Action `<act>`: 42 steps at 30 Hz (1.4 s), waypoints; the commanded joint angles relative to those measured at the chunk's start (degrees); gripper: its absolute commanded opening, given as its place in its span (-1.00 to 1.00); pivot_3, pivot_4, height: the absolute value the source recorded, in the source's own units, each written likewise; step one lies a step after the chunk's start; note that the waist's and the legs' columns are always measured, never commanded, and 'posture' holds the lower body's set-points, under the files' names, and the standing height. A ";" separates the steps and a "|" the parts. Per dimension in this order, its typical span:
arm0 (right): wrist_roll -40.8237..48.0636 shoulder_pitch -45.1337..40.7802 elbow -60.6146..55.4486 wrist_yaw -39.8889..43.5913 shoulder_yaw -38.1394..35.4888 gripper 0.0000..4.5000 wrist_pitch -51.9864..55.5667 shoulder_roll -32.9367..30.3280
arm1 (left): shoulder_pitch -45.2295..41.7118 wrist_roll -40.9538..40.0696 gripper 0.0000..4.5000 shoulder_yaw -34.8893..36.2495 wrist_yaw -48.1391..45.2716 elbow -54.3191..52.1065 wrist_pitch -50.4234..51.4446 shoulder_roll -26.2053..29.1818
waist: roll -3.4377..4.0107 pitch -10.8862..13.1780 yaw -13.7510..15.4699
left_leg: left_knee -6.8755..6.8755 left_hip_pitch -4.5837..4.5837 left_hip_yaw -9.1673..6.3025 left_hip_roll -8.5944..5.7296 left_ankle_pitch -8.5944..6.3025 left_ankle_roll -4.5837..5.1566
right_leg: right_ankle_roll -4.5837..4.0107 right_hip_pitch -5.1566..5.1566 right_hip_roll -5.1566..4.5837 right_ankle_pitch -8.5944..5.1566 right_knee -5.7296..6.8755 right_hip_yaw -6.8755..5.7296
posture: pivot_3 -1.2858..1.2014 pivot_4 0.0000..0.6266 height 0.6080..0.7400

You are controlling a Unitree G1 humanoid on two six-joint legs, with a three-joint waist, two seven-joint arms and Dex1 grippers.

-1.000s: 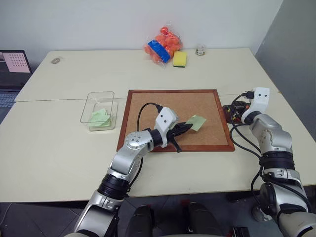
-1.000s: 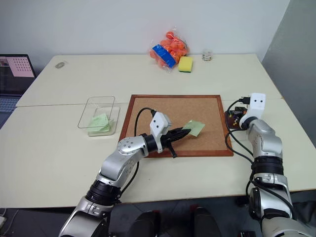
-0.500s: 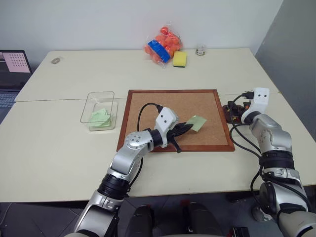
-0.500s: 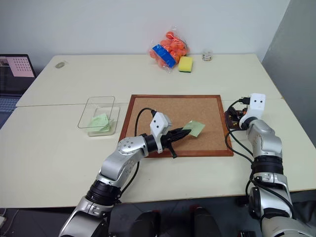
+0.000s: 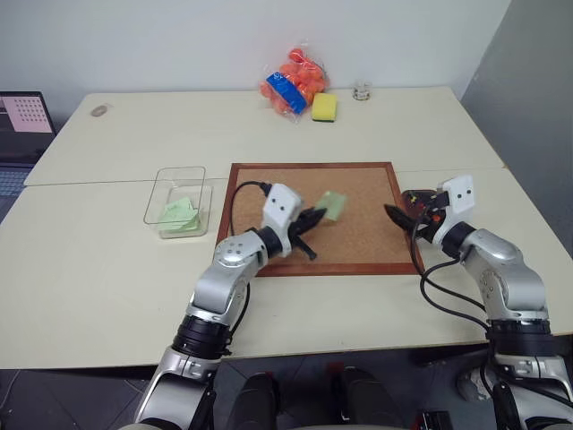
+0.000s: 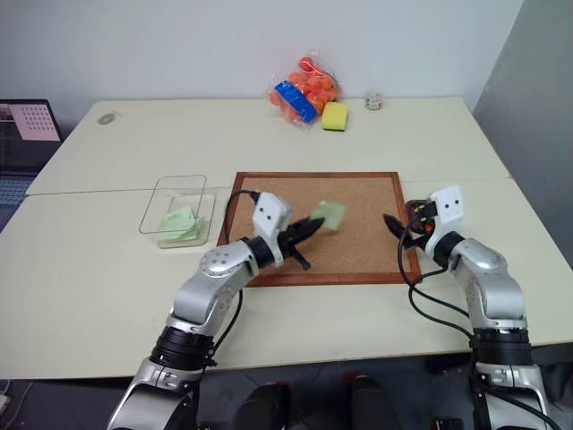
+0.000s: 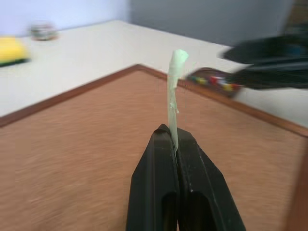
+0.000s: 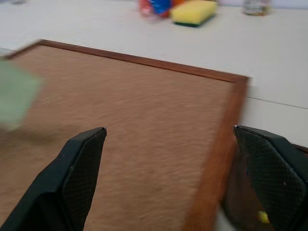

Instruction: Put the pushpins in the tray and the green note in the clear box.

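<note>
The left gripper [image 5: 313, 215] is clamped on one edge of the green note [image 5: 332, 204], holding it above the cork board [image 5: 358, 246], a little to the 12 o'clock side of the board's middle. In the left wrist view the note [image 7: 172, 96] stands edge-on, rising from between the two black fingers [image 7: 154, 192] pressed tight together.

The right gripper [image 5: 405, 218] hangs over the board's 3 o'clock edge with its jaws spread wide and nothing between them; the right wrist view shows its two fingers [image 8: 72, 178] far apart, with bare cork between them. Just beside it, off the board at 3 o'clock, sits the tray [image 5: 414, 199] (partly hidden by the gripper), and in the left wrist view small coloured pushpins [image 7: 214, 83] lie in it.

The clear box [image 5: 176, 201] rests on the worktop [image 5: 107, 269] at 9 o'clock from the board, with a crumpled pale green paper [image 5: 179, 213] inside. At the worktop's 12 o'clock end lie a bag of orange things [image 5: 294, 82], a yellow sponge [image 5: 324, 107] and a small glass jar [image 5: 362, 90].
</note>
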 commanded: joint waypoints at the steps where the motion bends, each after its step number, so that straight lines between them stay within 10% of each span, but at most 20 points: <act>1: 3.60 -0.47 -9.66 1.16 1.22 0.99 0.01 1.54 | 0.10 4.84 -1.00 4.65 10.86 -3.94 -1.23 -0.78 | 0.00 0.00 0.05 | 0.01 0.00 -0.01 0.00 0.02 0.03 | 0.05 0.00 0.01 0.00 0.01 -0.01 | 0.03 -0.52 1.00; 12: 5.05 -2.15 -13.92 2.60 9.10 0.99 1.19 5.36 | 2.98 16.93 -1.00 16.07 36.29 -12.80 1.95 -2.31 | -0.01 0.00 0.42 | 0.08 -0.03 -0.10 0.02 0.08 0.10 | 0.02 0.06 -0.07 0.10 -0.03 -0.06 | 0.03 -0.52 1.00; 24: 4.84 -4.41 -10.93 5.25 9.90 0.99 0.09 5.51 | 2.37 10.55 -1.00 25.06 39.04 -8.27 6.79 -4.51 | -0.03 0.01 0.46 | 0.12 -0.05 -0.12 -0.03 0.08 0.10 | 0.01 0.07 -0.04 0.11 -0.02 -0.15 | 0.03 -0.52 1.00; 42: 2.78 -2.14 -12.49 2.18 8.92 1.00 -0.02 5.12 | 3.32 6.77 0.68 18.47 30.35 -8.39 6.01 -3.63 | -0.04 0.01 0.46 | 0.12 -0.04 -0.10 -0.02 0.08 0.09 | -0.01 0.07 -0.04 0.12 -0.02 -0.13 | 0.03 -0.52 1.00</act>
